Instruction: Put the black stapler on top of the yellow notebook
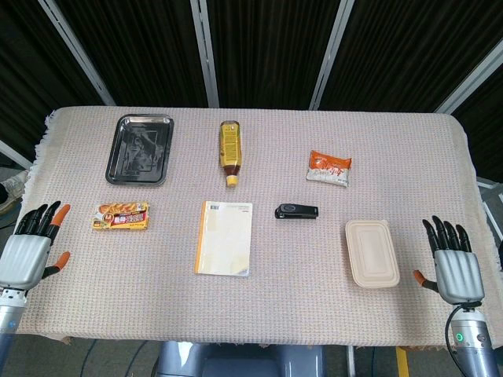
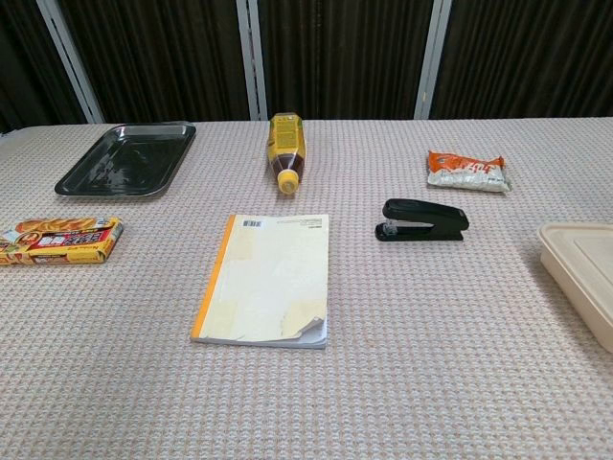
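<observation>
The black stapler (image 1: 296, 211) lay just right of the yellow notebook (image 1: 225, 237), bare cloth between; left hand (image 1: 27, 250) and right hand (image 1: 454, 267) hovered spread-fingered, empty, at the table's (image 1: 314, 314) near corners

We see stapler (image 1: 296, 211): black, closed, lying flat on its base, long axis running left-right, metal nose toward left in chest view. Sits on desk just right of notebook (image 1: 225, 237), apart from it. Notebook: pale yellow cover, orange spine along left edge, closed, lying flat near desk middle, near right corner curled up in chest view. We see nothing on its cover.
</observation>
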Robot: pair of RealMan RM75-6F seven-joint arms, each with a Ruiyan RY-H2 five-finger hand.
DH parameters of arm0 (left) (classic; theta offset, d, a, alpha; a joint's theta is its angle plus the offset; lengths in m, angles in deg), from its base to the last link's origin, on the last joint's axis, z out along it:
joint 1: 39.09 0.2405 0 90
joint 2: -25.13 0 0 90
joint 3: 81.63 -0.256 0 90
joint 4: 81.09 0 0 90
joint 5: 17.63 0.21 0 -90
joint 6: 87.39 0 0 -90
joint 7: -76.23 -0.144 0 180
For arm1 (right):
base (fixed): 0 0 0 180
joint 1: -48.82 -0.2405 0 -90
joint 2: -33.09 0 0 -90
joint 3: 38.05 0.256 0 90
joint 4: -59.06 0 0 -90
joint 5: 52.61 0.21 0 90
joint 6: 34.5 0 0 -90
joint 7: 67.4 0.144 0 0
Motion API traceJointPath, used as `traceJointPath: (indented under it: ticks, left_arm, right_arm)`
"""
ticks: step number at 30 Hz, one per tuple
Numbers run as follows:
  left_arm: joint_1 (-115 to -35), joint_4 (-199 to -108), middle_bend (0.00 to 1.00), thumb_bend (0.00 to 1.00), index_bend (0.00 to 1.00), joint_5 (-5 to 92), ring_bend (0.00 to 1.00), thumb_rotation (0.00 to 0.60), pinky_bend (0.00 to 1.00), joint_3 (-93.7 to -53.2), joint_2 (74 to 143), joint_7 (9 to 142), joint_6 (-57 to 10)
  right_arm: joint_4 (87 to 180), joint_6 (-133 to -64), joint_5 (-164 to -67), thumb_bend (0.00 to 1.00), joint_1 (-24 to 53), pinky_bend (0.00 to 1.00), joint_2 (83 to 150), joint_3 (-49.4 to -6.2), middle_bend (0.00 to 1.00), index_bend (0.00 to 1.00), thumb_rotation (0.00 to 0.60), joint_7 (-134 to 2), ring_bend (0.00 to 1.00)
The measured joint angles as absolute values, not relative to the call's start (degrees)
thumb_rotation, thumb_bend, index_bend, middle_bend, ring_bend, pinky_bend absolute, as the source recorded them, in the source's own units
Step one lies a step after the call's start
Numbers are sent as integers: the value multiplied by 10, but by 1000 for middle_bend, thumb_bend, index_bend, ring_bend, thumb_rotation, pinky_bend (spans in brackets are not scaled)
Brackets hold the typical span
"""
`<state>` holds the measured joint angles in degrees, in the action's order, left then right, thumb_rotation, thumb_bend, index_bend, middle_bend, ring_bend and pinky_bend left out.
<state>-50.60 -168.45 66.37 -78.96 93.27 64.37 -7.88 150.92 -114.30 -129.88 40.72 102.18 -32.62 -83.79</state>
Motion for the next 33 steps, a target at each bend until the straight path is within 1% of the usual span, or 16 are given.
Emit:
traceJointPath:
  ticks: [11,18,21,23,24,29,33]
  left_arm:
    - [-510,-1685,0,300,0,657,0,600,107,-788,937,634,-87]
    - [-513,-1683,0,303,0,646,0,600,108,-781,939,635,-90]
    - [-517,-1677,0,304,0,640,0,600,108,-779,942,636,-99]
    - [-521,-1673,0,304,0,635,0,600,109,-777,946,631,-107]
    - [-523,-1672,0,304,0,633,0,600,109,-776,947,629,-110]
    - [-531,-1666,0,304,0,624,0,600,109,-775,953,622,-127]
    - [-534,-1662,0,306,0,618,0,600,109,-774,955,622,-132]
  right_arm:
    - [1507,-1131,-1305,146,401,0,1024,-330,0,0,600,-831,0]
    - [1496,-1116,-1345,171,381,12,1053,-337,5,54,600,-820,0]
    - [1499,-1098,-1343,170,366,56,1064,-334,34,70,600,-824,0]
    - [1500,-1087,-1339,170,356,109,1074,-331,67,85,600,-837,9]
    - [1501,-1081,-1337,170,351,121,1080,-328,73,91,600,-847,13]
    - [1501,-1050,-1314,185,320,194,1121,-314,119,137,600,-901,71]
    - [1498,-1018,-1292,206,282,239,1158,-296,140,163,600,-941,99]
